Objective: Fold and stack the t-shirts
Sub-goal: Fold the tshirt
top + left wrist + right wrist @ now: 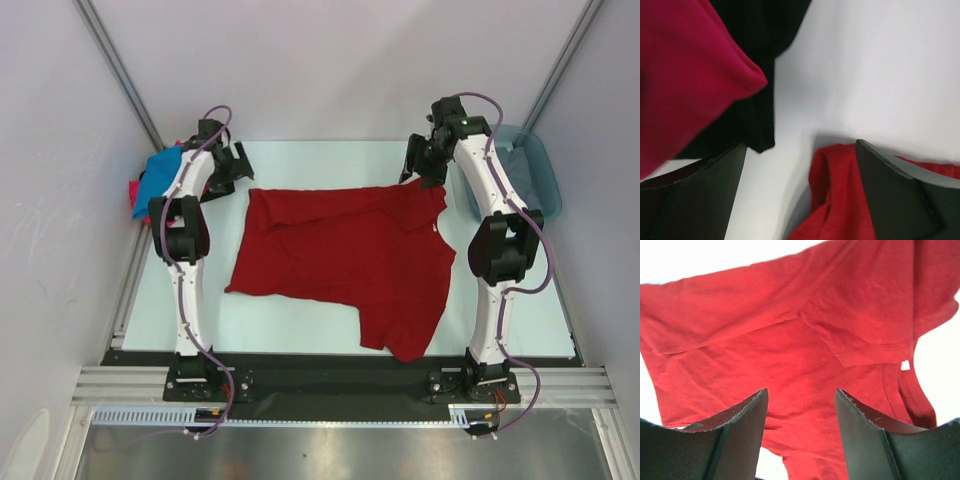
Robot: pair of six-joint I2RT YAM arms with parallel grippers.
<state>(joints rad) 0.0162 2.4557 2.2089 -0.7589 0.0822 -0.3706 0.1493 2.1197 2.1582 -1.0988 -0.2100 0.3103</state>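
While the dark red t-shirt [345,255] lies spread mid-frame on the surface [290,325] in the top view, a bright blue t-shirt [155,175] bunches at upper left. Left wrist: left tool [801,145] apart over bare surface, hot pink t-shirt [685,85] upper left. Right wrist: right tool [801,392] apart, over the dark red t-shirt.

Both arms stretch out toward 12 o'clock. The left gripper [232,165] turns toward 3 o'clock, jaws spread wide. The right gripper [420,160] dips toward 8 o'clock, jaws parted, gripping nothing.
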